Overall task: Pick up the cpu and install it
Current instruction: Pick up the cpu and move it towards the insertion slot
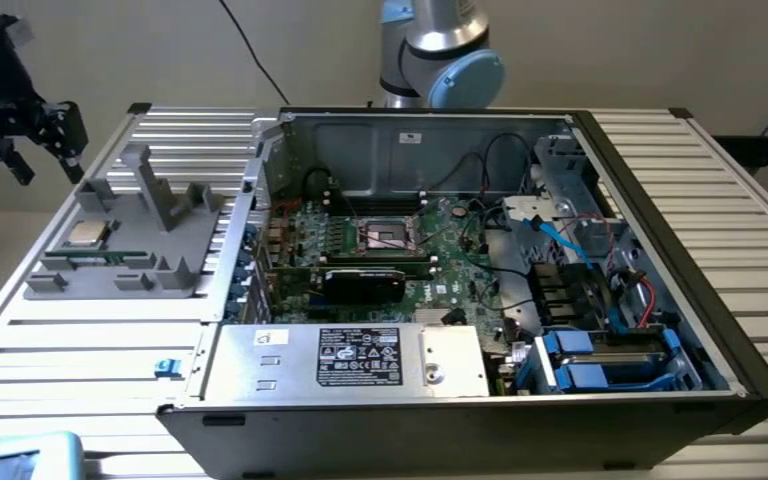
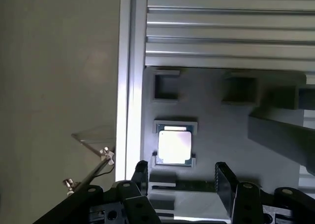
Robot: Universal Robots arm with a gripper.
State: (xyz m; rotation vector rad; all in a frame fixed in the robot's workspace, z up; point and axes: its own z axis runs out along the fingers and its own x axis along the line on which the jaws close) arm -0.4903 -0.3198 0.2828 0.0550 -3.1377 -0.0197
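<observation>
Plainly approaching: the gripper (image 2: 182, 179), jaws wide and empty, hovers over the cpu (image 2: 174, 147) in its grey holder (image 2: 211, 101); a grasp likely needs the jaws centred astride it.

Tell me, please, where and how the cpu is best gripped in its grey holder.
Probably by two opposite edges, coming straight down. The cpu lies flat, metal top up, in a shallow seat of the holder; raised tabs guard two sides, so the two free sides seem best to pinch.
</observation>
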